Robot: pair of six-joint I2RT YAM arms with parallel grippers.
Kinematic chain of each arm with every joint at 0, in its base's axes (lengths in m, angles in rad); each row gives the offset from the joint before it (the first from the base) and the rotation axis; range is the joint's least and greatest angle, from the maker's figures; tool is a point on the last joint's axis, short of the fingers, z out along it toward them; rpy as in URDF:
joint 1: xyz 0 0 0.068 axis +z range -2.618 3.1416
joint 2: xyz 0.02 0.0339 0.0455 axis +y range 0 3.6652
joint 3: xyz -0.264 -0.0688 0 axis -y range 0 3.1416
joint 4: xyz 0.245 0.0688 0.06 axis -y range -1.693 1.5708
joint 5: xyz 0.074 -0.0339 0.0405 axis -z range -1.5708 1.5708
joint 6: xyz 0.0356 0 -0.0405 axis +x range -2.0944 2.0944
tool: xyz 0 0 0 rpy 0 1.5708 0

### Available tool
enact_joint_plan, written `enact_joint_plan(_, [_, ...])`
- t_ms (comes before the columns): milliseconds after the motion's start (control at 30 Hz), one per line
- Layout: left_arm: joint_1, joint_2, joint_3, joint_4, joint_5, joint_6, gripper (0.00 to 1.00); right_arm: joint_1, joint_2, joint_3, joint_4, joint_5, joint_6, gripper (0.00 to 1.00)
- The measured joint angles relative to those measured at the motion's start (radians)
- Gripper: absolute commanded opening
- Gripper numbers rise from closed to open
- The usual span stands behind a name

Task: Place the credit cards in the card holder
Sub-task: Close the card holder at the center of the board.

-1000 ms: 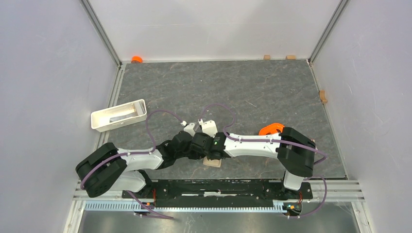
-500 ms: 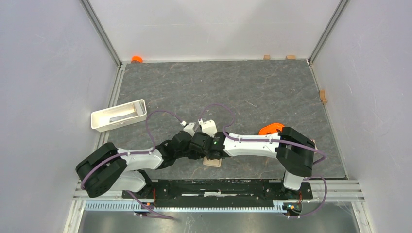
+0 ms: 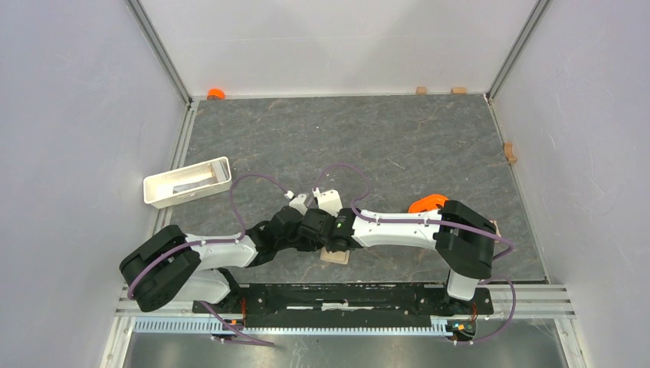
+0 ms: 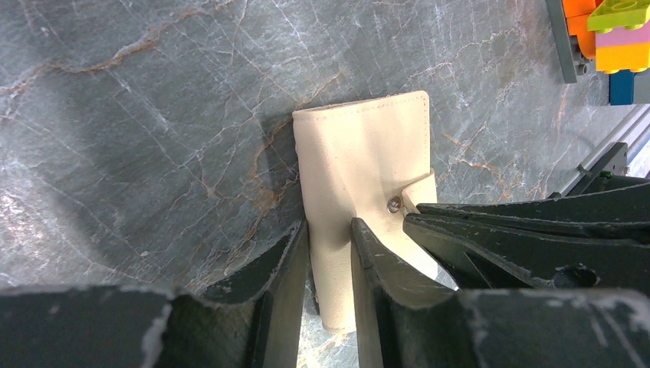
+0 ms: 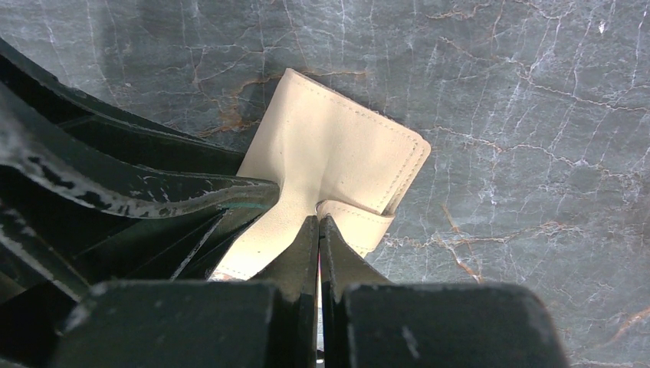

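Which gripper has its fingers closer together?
The right gripper: its fingers nearly touch by the tab of the beige folding wallet; the left gripper shows a gap.

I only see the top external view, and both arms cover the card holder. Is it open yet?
Observer: No. In the left wrist view the card holder lies folded shut, its snap tab wrapped round the edge.
Operator: What is the right end effector on?
Observer: In its own wrist view the right end effector is pinched nearly shut where the snap tab meets the cover, and the cover puckers there.
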Motion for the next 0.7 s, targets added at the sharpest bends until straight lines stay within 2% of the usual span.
enact_joint_plan(700, [0.006, 0.0, -0.004, 0.005, 0.003, -0.019, 0.37, -0.005, 0.002, 0.0, 0.007, -0.003, 0.012, 0.0])
